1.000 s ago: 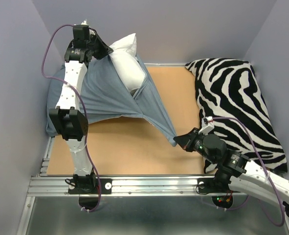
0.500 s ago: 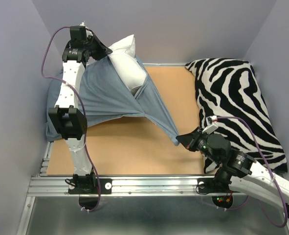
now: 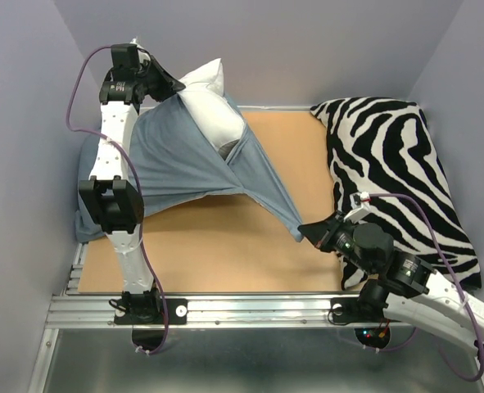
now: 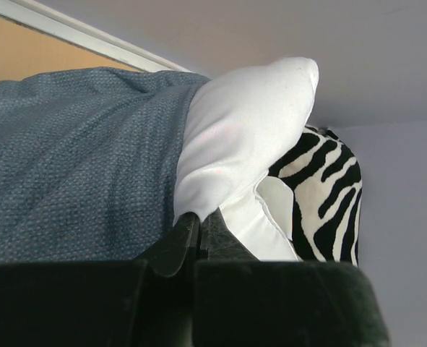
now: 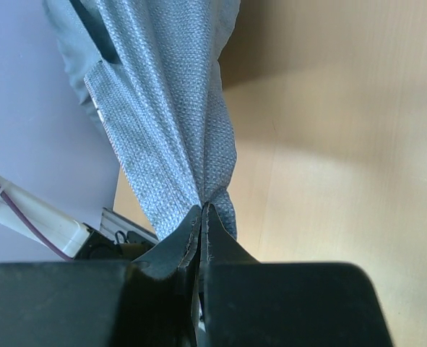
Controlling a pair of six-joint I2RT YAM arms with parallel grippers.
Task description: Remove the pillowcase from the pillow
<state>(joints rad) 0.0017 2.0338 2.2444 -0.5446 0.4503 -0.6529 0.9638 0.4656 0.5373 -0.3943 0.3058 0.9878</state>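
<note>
The white pillow sticks partly out of the dusty blue pillowcase at the back left of the table. My left gripper is raised high and shut on a corner of the pillow; the pillowcase hangs beside it. My right gripper is well above the table's middle right, shut on a stretched corner of the pillowcase. The fabric runs taut between the pillow and my right gripper.
A black-and-white zebra-striped cushion lies along the right side, close behind my right arm. The wooden tabletop is walled by grey panels at left, back and right. A metal rail runs along the near edge.
My left gripper has stayed nearly still, holding the pillow corner. My right gripper has raised the pillowcase corner a little.
</note>
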